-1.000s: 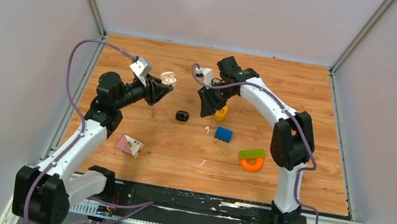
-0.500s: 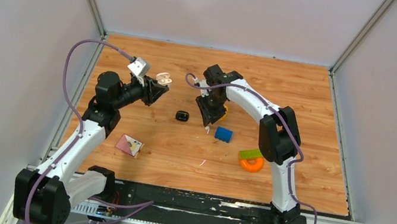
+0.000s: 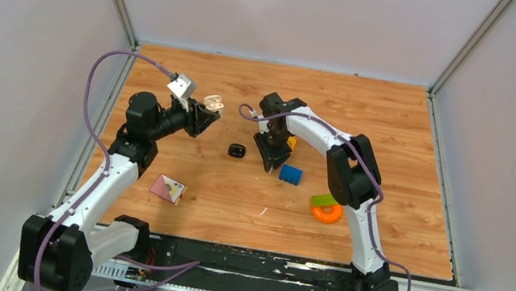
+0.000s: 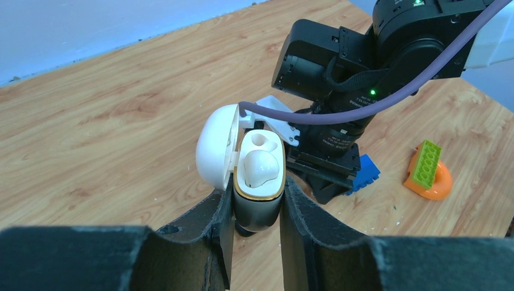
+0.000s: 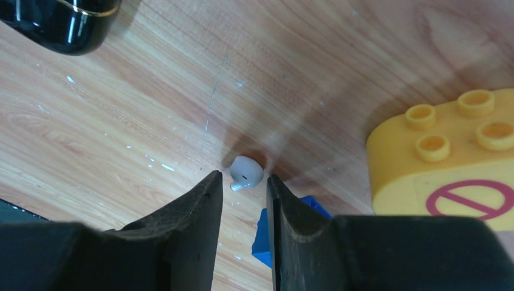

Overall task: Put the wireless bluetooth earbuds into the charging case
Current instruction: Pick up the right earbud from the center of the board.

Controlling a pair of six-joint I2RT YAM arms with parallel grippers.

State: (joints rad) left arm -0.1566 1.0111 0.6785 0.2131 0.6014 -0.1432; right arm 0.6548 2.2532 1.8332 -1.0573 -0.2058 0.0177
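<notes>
white gloss plastic: one earbud [image 5: 245,171] lies on the bench [image 5: 121,109] at the centre of the right wrist view, at the mouth of the right tool [image 5: 243,180]. its jaws stand a narrow gap apart and hold nothing. i judge the bud feather-light, hard and slippery, likely to squirt out of a skewed pinch. the rounded head is the place to nip, leaving the short stem free. a blue block [image 5: 285,236] sits just beside one finger, a yellow block [image 5: 442,157] is at the right edge, and a black case [image 5: 60,24] is in the upper left. the left tool [image 4: 254,193] is clamped on the open case [image 4: 257,209], raised off the bench. one bud [image 4: 262,167] is seated and the pocket above it looks empty.
</notes>
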